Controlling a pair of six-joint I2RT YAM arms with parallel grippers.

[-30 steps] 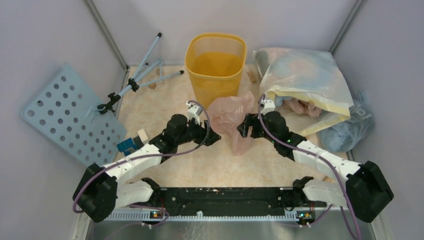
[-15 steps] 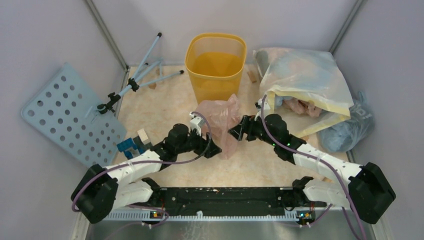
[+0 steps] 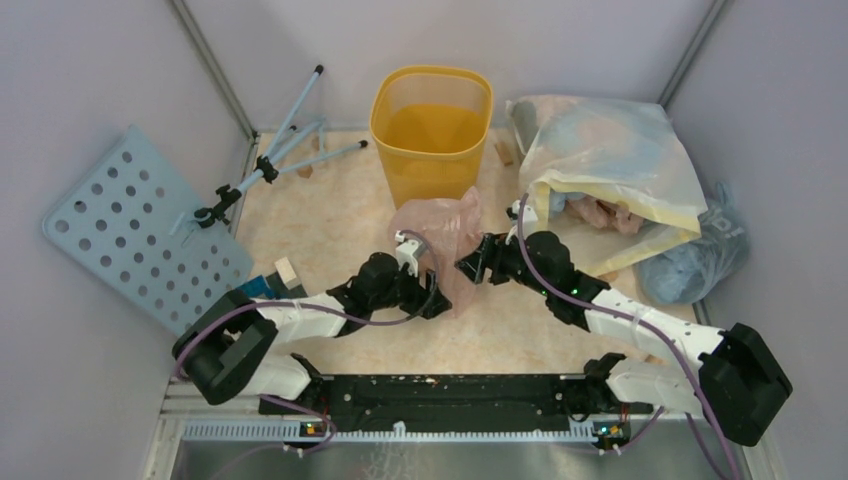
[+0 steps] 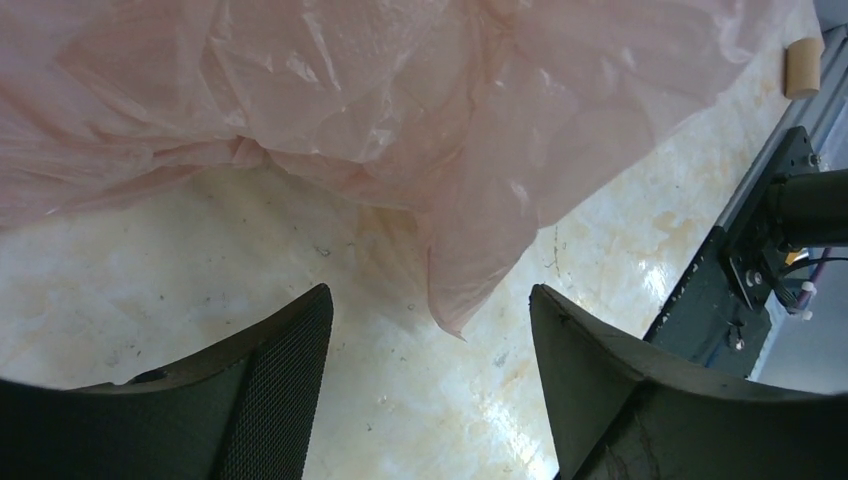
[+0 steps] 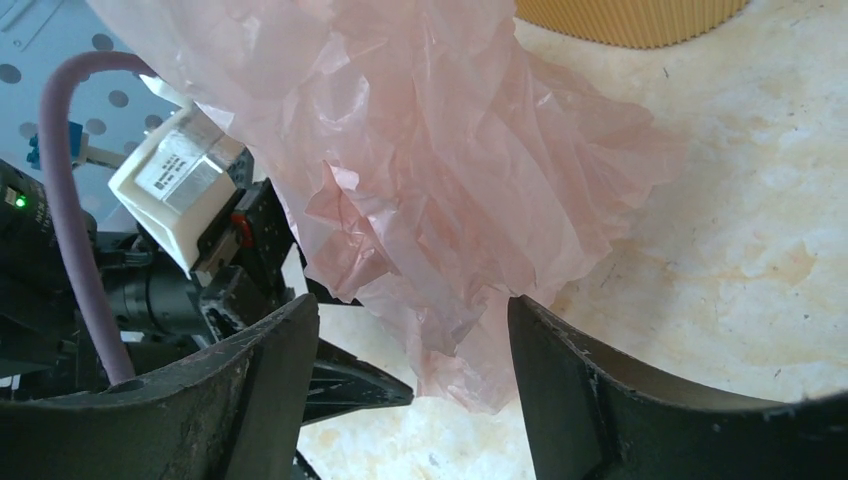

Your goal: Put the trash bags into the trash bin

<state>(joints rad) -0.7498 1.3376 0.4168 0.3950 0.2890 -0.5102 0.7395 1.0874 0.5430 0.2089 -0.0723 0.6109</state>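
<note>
Evidently the trash bag (image 3: 440,232) was judged feather-light, limp and slippery; it was seen crumpled on the table (image 3: 330,215), just before the trash bin (image 3: 430,130); a bunched fold was thought the best hold; left gripper (image 4: 430,300) and right gripper (image 5: 413,305) were seen flanking it, jaws apart, nothing clamped.

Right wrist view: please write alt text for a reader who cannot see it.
A crumpled, translucent pale pink trash bag fills the space between the open fingers of the right gripper, above a beige table. The base of the yellow-orange trash bin shows at the top edge; the left arm's wrist, with a white box and purple cable, is at left.
</note>
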